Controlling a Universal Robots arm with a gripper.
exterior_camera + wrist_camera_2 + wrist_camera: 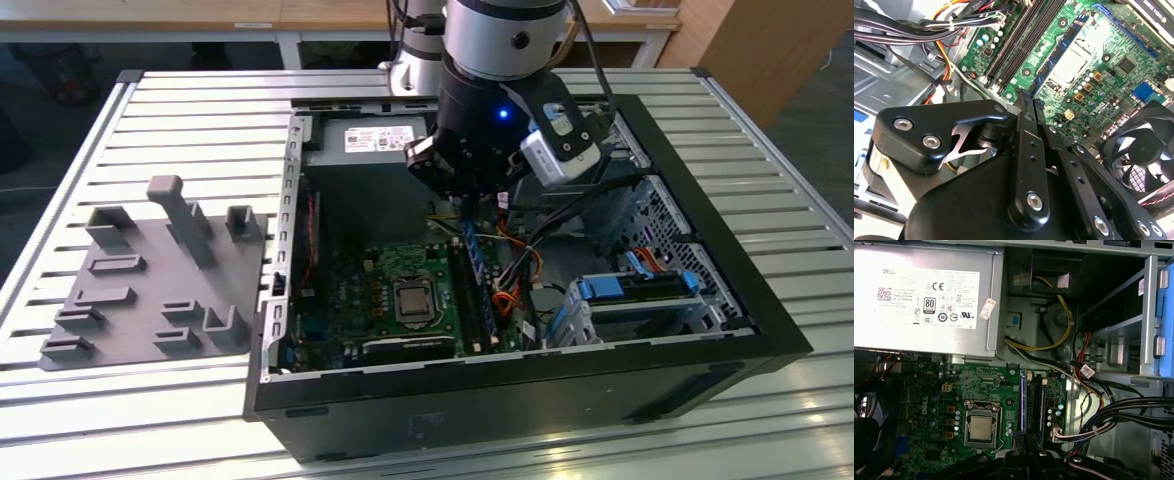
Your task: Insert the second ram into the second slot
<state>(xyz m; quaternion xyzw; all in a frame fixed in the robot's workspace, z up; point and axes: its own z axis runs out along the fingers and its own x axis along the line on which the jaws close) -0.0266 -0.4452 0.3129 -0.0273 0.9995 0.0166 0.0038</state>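
My gripper (467, 205) hangs low inside the open computer case (534, 385), over the far end of the memory slots (483, 300). Its fingertips stand close together in both wrist views (1029, 97) (1026, 452). A thin blue stick, the second ram (471, 242), runs out from between the fingertips, edge-on, along the slots (1036, 405). In both wrist views the second ram (1022, 402) (1056, 57) lies on the processor side of the black slots (1019, 45). Whether its lower edge touches a slot is hidden.
The power supply (367, 140) sits just beyond the gripper. The processor socket (979, 429) and a fan (1144, 150) lie to one side, with cable bundles (1114, 410) and the blue-tabbed drive bay (627, 285) on the other. A grey fixture (160, 280) stands outside the case, at the exterior view's left.
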